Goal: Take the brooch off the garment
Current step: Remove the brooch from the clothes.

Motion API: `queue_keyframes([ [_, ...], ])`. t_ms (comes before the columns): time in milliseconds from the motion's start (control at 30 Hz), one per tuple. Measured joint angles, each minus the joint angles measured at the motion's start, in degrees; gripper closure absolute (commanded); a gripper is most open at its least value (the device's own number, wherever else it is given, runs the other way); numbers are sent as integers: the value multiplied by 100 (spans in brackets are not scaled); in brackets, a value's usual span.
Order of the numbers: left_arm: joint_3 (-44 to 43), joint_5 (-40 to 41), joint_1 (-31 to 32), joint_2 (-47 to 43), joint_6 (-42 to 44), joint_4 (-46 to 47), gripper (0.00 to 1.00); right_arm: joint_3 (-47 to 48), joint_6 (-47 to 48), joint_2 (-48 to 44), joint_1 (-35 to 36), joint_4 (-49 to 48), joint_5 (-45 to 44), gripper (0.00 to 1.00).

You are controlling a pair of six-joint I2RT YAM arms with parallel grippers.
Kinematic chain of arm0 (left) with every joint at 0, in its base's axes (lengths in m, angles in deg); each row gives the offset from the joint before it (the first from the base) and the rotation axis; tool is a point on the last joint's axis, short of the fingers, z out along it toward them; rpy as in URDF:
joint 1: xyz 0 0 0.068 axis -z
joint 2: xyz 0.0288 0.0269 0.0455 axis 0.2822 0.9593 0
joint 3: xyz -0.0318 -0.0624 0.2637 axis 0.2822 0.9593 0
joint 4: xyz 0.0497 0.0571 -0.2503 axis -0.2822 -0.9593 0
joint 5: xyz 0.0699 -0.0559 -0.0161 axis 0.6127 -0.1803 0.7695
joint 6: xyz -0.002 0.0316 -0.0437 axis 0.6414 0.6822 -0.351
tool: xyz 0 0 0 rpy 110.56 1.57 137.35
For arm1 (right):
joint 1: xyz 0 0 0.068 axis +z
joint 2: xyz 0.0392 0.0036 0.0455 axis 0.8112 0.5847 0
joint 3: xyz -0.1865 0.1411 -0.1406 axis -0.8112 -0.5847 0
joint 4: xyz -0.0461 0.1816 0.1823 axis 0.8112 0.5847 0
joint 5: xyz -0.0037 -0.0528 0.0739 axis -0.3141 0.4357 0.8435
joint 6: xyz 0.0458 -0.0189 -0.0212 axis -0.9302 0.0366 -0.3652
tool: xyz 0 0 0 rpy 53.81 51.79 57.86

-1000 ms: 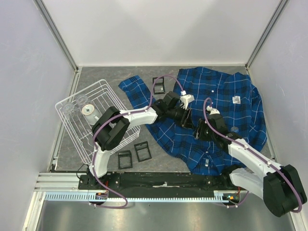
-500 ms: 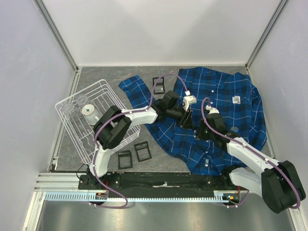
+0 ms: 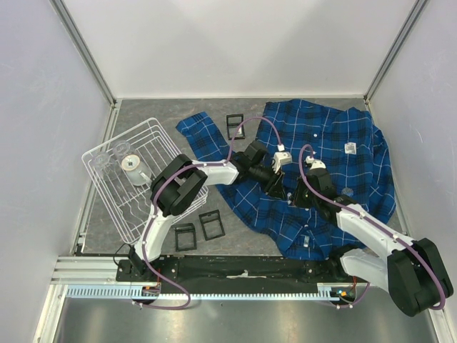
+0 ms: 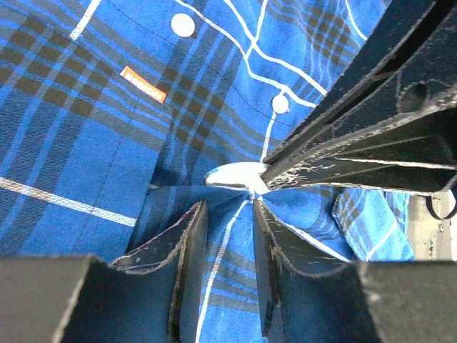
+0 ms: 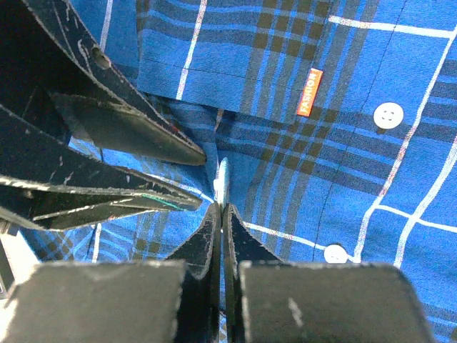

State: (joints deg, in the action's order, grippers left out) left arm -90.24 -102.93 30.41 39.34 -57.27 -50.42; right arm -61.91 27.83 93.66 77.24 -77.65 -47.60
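- On the desk (image 3: 143, 108), right of centre, lies the plaid shirt (image 3: 335, 136); its pale brooch (image 5: 223, 177) sits by the button placket.
- Clenched on the brooch is the right hand (image 5: 220, 209); the left hand (image 4: 227, 209) is open just beside.
- Detaching looks under way; next, draw the brooch free with the cloth held down.
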Motion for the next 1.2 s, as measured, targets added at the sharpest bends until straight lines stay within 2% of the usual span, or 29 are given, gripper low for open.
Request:
queue_keyframes([
  [333, -118, -140, -83, 282, -396, 365, 57, -229, -11, -155, -2, -293, 4, 100],
  [567, -118, -216, -114, 337, -531, 468, 61, -264, -9, -192, -2, -332, 4, 100],
  [833, -162, -234, -114, 398, -680, 511, 55, -271, -11, -195, -2, -354, 4, 100],
  [1200, -166, -221, -103, 413, -785, 566, 57, -280, -11, -190, -17, -378, 57, 100],
])
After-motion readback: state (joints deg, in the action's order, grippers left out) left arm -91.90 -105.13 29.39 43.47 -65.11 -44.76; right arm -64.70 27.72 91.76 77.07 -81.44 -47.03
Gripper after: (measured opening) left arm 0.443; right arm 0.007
